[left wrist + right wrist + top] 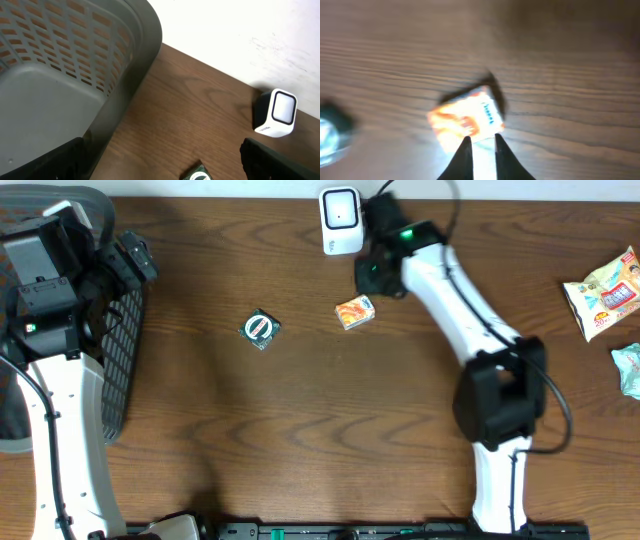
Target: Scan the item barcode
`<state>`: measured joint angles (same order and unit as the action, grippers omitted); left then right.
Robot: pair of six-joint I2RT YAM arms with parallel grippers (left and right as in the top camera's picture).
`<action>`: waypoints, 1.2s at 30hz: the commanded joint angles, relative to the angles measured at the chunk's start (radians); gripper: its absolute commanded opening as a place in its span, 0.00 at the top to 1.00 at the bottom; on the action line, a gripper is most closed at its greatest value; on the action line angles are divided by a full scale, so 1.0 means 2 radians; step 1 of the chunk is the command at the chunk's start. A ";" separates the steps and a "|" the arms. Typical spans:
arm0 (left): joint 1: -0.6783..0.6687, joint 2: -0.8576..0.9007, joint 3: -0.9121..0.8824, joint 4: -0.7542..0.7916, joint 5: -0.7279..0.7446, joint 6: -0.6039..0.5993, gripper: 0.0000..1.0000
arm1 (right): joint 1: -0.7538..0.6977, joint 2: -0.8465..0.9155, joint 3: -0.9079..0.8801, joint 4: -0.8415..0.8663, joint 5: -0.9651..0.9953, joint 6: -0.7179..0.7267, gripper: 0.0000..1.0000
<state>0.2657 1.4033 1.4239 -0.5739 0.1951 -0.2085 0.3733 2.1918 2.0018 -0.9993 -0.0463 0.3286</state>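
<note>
Wood-grain table (pixel 300 430) — smooth, matt plastic basket (pixel 125 75), glossy scanner (pixel 275 114)

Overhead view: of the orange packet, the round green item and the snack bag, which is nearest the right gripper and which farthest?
From the right gripper:
1. orange packet, right beside it.
2. round green item, mid-table toward the left arm.
3. snack bag, at the picture's right edge.

"Left arm (pixel 55 430)?"
"Drawn up at the left edge, with the left gripper (pixel 160 172) spread wide, fingers far apart."
"And the right?"
"Right arm (pixel 455 295) reaches far toward the back. Right gripper (pixel 482 140) points down, its fingers barely parted, only a thin gap."
</note>
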 commanded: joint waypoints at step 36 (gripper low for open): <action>0.007 0.008 0.002 -0.009 -0.031 -0.001 0.02 | 0.065 0.086 -0.010 0.005 0.005 -0.049 0.98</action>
<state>0.2657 1.4033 1.4239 -0.5739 0.1951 -0.2085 0.5014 2.3638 1.9938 -0.9970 -0.0505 0.2436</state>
